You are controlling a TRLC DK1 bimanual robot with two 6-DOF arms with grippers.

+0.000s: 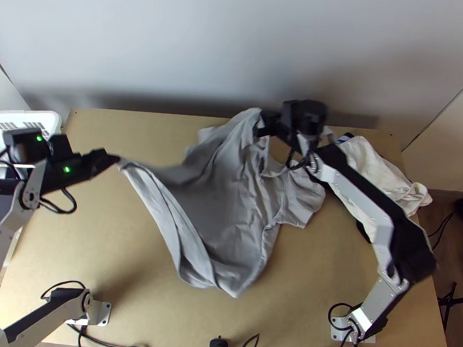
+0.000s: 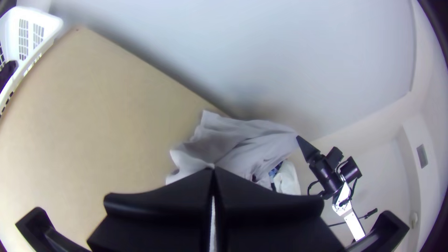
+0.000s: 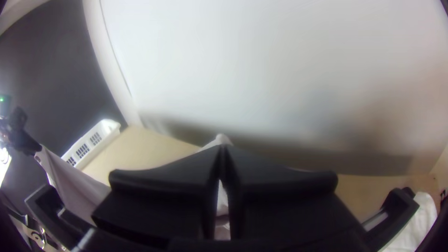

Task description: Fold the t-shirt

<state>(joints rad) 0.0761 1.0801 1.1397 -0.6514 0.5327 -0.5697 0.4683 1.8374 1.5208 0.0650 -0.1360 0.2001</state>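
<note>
Grey cloth t-shirt [image 1: 229, 202] unevenly spread, creased over light wooden bench [image 1: 312, 287] | edges pinched by black left gripper [image 1: 116, 160] and black right gripper [image 1: 261, 126] | spreading apparently being done; to be tautened, lowered flat

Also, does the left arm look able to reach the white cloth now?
Probably not: its end effector holds the grey t-shirt, and the right arm is between it and the white cloth.
</note>
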